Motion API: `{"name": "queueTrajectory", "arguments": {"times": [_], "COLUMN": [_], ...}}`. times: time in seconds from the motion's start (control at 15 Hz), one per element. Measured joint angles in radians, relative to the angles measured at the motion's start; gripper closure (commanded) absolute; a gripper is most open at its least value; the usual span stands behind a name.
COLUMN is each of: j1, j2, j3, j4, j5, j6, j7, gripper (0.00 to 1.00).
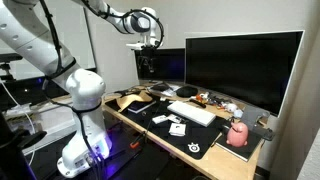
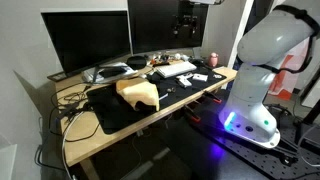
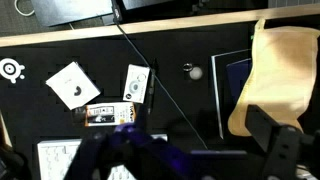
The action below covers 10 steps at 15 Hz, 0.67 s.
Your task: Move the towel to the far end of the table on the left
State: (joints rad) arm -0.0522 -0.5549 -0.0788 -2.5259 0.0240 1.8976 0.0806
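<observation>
The towel is a tan crumpled cloth lying on the black desk mat. It shows in both exterior views (image 1: 134, 100) (image 2: 138, 92) and at the right edge of the wrist view (image 3: 272, 72). My gripper (image 1: 148, 45) (image 2: 186, 24) hangs high above the desk in front of the monitors, well clear of the towel. In the wrist view the gripper (image 3: 190, 160) has its fingers wide apart with nothing between them, and the right finger overlaps the towel's lower edge in the picture.
Two dark monitors (image 1: 240, 65) (image 2: 90, 40) stand at the back of the desk. A white keyboard (image 1: 192, 112) (image 2: 172, 69), small cards and boxes (image 3: 72, 85), cables (image 2: 75, 100) and a pink object (image 1: 237, 133) lie about.
</observation>
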Motion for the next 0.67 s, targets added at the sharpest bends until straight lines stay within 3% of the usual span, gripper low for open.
{"name": "queueTrajectory", "arguments": {"times": [0.27, 0.67], "j1": [0.0, 0.018], "j2": [0.0, -0.001], "j3": [0.01, 0.097], "j4": [-0.002, -0.022], "j5": [0.0, 0.001], "j6": [0.0, 0.01], "j7": [0.002, 0.079], "gripper": [0.0, 0.0]}}
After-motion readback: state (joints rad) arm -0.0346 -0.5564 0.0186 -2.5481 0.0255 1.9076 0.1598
